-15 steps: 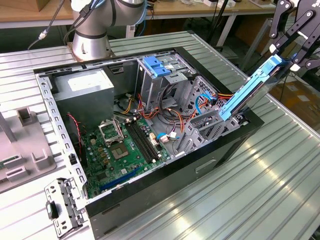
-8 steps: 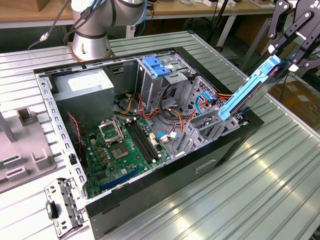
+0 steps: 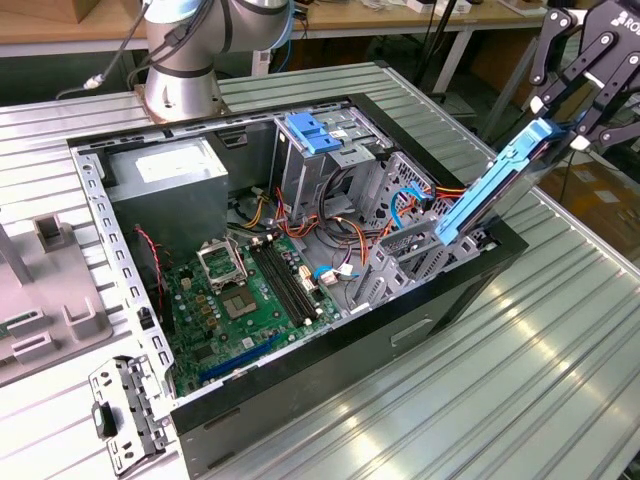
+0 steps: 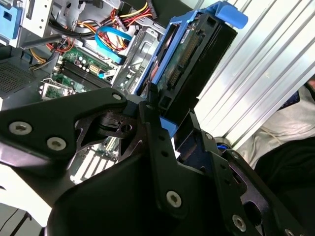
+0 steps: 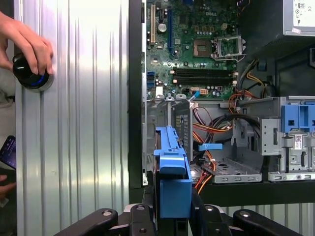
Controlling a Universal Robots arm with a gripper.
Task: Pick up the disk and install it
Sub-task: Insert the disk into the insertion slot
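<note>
Gripper (image 3: 562, 122) clamped on upper end of disk (image 3: 490, 190). Disk tilted steeply, blue rail showing, lower end at rim of open computer case (image 3: 350, 350), exterior view's right.

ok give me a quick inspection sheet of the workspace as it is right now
surface: ribbed metal table carrying an open computer case
job's things: disk tilted steeply, lower end dipping into the case, not seated
clutter: loose metal bracket beside the case; grey fixture at the exterior view's left
grippers: gripper shut on the disk's upper end
cables: orange, yellow and blue wires loose inside the case
surroundings: a person's hand on a black knob on the table; wooden bench behind
</note>
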